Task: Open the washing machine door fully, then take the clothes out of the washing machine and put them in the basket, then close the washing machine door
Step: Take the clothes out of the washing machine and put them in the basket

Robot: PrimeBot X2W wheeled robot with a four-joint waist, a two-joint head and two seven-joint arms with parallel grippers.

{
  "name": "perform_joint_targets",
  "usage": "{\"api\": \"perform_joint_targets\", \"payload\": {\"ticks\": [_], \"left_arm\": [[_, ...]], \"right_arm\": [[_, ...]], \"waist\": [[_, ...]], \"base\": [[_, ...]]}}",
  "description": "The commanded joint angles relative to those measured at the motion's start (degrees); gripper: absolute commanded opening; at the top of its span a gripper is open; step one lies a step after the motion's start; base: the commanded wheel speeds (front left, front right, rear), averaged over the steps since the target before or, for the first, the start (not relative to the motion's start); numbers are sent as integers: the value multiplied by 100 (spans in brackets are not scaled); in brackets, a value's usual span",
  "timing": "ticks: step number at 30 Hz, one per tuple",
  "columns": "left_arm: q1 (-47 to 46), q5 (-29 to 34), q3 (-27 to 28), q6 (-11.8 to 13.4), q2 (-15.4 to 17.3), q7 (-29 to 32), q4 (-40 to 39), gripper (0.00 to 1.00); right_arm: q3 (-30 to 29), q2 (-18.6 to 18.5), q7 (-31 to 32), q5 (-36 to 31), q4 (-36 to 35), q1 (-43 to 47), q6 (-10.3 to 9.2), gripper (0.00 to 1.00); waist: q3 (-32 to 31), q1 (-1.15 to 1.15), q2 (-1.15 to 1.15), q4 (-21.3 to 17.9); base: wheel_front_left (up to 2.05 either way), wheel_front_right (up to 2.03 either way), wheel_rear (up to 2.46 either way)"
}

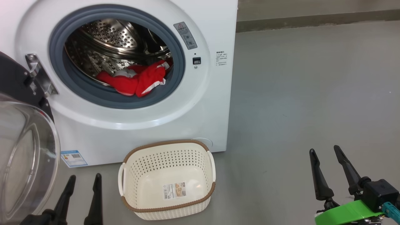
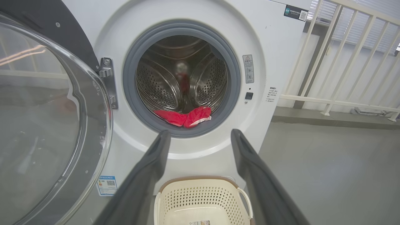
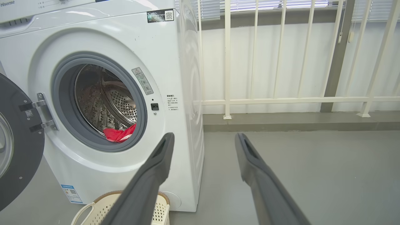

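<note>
The white washing machine [image 1: 200, 103] stands with its door [image 1: 28, 150] swung wide to the left, the clear glass bowl facing me. The red clothes [image 1: 137, 79] lie at the front of the steel drum, against the grey ring; they also show in the wrist views [image 2: 187, 116] [image 3: 118, 135]. The cream basket [image 1: 167, 179] sits empty on the floor before the machine. My left gripper [image 1: 84, 179] is open, just left of the basket. My right gripper [image 1: 326, 151] is open, well to the right over bare floor.
The grey floor [image 1: 297, 93] stretches to the right of the machine. A white railing [image 3: 281, 100] and a low kerb run along the wall behind. The open door [image 2: 47, 125] fills the space at my left.
</note>
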Motion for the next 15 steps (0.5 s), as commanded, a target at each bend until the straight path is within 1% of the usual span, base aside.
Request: {"api": "perform_joint_targets", "payload": {"ticks": [1,5,8,12,15], "left_arm": [[-140,9,210,57,110,12,-188,100],[-140,13,186,72,120,39,-226,100],[-144,3,153,68,116,48,-272,100],[-167,-132,124,-7,64,28,-342,100],[-172,-158,55,-114,107,8,-419,100]], "right_arm": [[152,-62,-37,10,-137,-72,35,100],[162,-62,-37,21,-126,-85,35,100],[171,-62,-37,17,-111,-102,35,100],[171,-62,-37,19,-105,-113,35,100],[158,-62,-37,29,-111,-123,35,100]], "waist": [[10,0,0,4],[22,0,0,-2],[38,0,0,-5],[61,0,0,-6],[82,0,0,3]], "base": [[81,-114,33],[111,-146,35],[149,-184,35],[176,-224,48],[155,-175,20]]}}
